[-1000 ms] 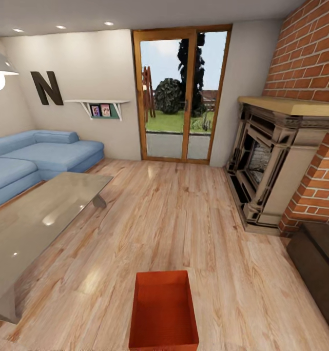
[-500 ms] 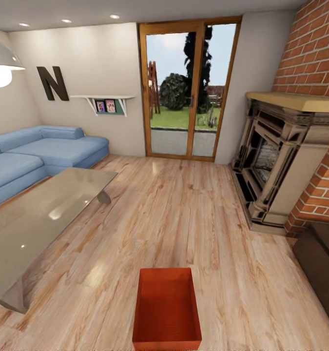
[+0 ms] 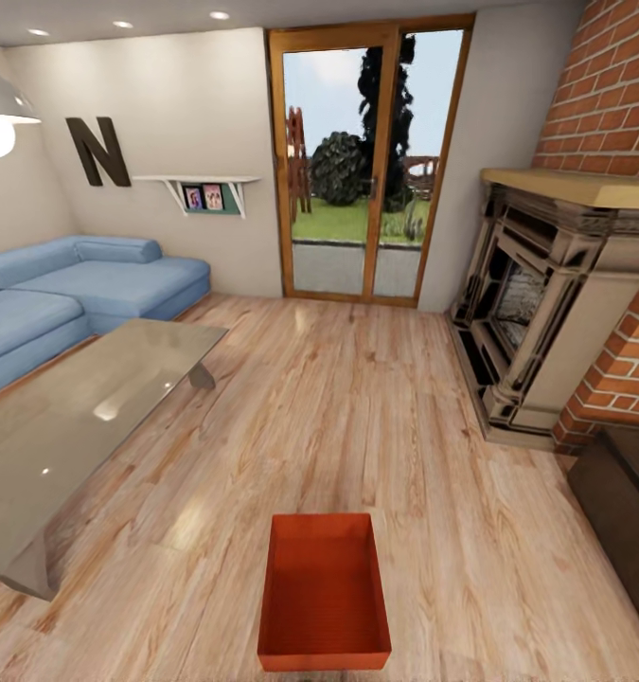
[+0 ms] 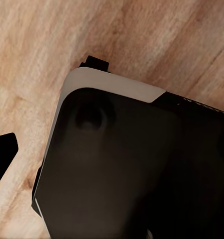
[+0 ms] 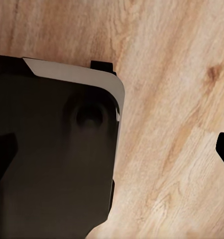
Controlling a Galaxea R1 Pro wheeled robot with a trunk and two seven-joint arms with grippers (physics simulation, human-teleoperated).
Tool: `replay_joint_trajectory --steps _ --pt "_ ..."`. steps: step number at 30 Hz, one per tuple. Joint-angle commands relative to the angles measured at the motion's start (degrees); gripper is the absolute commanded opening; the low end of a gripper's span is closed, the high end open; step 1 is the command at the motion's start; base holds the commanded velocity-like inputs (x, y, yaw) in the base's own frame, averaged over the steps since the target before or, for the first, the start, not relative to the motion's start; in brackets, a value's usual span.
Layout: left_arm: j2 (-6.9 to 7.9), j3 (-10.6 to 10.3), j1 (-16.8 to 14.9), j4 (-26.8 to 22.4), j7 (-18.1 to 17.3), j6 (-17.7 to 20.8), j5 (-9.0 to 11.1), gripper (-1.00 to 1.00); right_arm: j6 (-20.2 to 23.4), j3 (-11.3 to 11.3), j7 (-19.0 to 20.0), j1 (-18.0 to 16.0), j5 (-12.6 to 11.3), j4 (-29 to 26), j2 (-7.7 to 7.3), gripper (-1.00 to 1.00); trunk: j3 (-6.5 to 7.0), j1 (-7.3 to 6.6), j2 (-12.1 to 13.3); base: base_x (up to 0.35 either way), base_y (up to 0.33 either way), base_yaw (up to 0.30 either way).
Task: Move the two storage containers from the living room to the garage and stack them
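— Gripper state, left and right? 
— Cannot tell for either; just dark robot body (image 4: 137,169) over wood plank floor (image 5: 181,99).
— Storage container (image 3: 324,592)? 
— Sitting open-topped on planks, near the glass tabletop (image 3: 73,417), well short of the fireplace (image 3: 546,322).

one storage container (image 3: 324,595), one blue sofa (image 3: 73,294), one glass table (image 3: 82,417), one fireplace (image 3: 537,322), two framed photos (image 3: 204,198)

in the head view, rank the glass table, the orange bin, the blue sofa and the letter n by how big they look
1. glass table
2. blue sofa, close to the table; it is farther off
3. orange bin
4. letter N
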Motion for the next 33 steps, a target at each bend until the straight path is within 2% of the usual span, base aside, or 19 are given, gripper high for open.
replay_joint_trajectory --steps 1,33 --pt "0.0 0.41 -0.04 0.06 -0.08 -0.16 0.04 1.0 -0.31 0.44 -0.15 -0.07 -0.19 0.18 0.02 1.0 -0.15 0.0 -0.04 0.0 0.0 0.0" --pt "0.0 0.41 -0.04 0.01 -0.08 -0.16 0.03 1.0 -0.49 0.53 -0.24 -0.07 -0.19 0.18 -0.07 1.0 -3.14 0.0 -0.04 0.0 0.0 0.0"
